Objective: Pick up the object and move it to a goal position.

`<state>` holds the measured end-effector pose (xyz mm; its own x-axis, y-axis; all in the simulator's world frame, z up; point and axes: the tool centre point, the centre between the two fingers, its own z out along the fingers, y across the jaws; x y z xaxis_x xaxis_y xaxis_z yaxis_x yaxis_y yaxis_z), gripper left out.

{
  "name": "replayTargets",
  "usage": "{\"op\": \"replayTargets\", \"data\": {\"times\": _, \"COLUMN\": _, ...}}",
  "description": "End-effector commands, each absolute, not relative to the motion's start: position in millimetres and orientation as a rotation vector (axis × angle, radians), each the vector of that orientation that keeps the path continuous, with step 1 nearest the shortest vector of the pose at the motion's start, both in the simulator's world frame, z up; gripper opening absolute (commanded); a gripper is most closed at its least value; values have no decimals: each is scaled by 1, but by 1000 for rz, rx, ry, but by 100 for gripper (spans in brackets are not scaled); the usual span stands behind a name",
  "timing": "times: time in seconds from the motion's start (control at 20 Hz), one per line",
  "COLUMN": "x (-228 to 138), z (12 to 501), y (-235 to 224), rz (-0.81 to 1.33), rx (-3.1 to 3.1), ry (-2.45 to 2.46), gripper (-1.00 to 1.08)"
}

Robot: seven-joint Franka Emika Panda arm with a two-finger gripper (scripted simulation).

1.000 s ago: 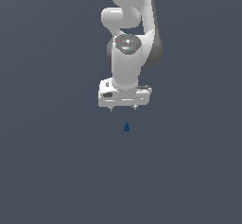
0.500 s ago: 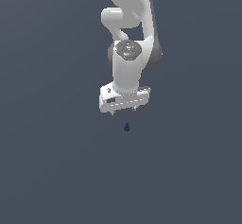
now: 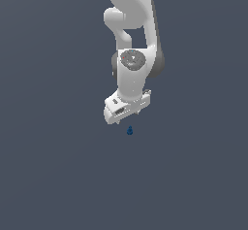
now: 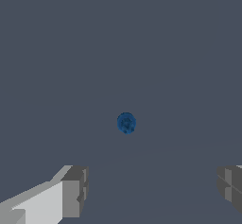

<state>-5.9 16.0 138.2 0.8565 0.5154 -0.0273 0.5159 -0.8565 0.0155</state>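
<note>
The object [image 3: 130, 131] is a tiny dark blue, roundish, knobbly thing lying on a plain grey surface [image 3: 53, 175], which may be a desk, though no edge shows to confirm it. In the exterior view it sits just below the white gripper [image 3: 127, 111] in the picture, close to it but apart, and slightly toward the exterior view's right of the gripper's middle. It is far smaller than the gripper body.

The arm [image 3: 133, 25] comes down from the top of the exterior view, with a round grey joint cap [image 3: 132, 59] facing the camera, and the gripper at its end is tilted, its lower edge slanting up toward the exterior view's right.

In the wrist view the object [image 4: 126, 123] lies alone on the grey surface, beyond the fingertips and roughly in line with the gap between them. One finger [image 4: 74, 190] and the other [image 4: 230, 183] stand wide apart, released, with nothing between them. Neither touches the object. The gripper [image 4: 151, 187] holds nothing. The fingers are above the surface, not resting on it.
</note>
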Motion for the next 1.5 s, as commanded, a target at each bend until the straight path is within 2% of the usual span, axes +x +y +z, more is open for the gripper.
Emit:
{"op": "replayTargets", "data": {"times": 0.0, "x": -5, "z": 132, "y": 17, "rz": -33, "rx": 2975, "ry": 945, "gripper": 100}}
{"op": "replayTargets", "data": {"times": 0.75, "x": -2, "z": 102, "y": 27, "rz": -11, "rx": 2741, "ry": 1524, "gripper": 100}}
{"op": "replayTargets", "data": {"times": 1.45, "x": -1, "z": 93, "y": 30, "rz": -1, "rx": 2650, "ry": 1687, "gripper": 100}}
